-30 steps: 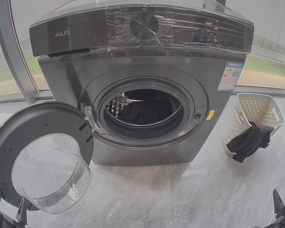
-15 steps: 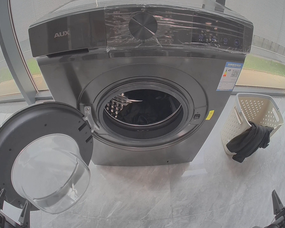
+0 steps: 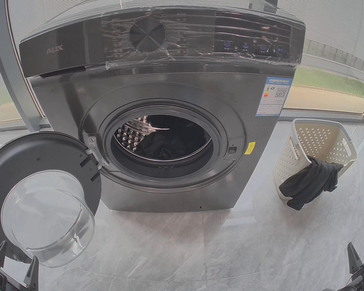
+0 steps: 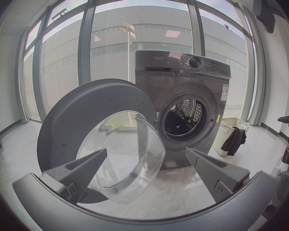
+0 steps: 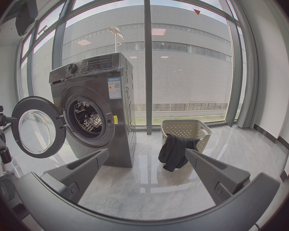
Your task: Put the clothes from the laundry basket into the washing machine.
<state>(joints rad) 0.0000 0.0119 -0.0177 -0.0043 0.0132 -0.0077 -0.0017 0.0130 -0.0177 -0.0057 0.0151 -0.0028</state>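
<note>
While panning right from the washer [image 3: 161,85] toward the basket [image 3: 311,128], likely for the next pick: left gripper [image 4: 145,150] and right gripper [image 5: 145,151] wide open, empty; garment [image 3: 309,180] draped over basket rim.

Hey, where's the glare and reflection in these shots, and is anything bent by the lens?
Head view: window light glints on the plastic film over the washing machine panel, and the drum is mostly in shadow. Left wrist view: the window frames bow outward, fisheye; the door's clear bowl catches reflections. Right wrist view: the glossy floor mirrors the window post.
</note>
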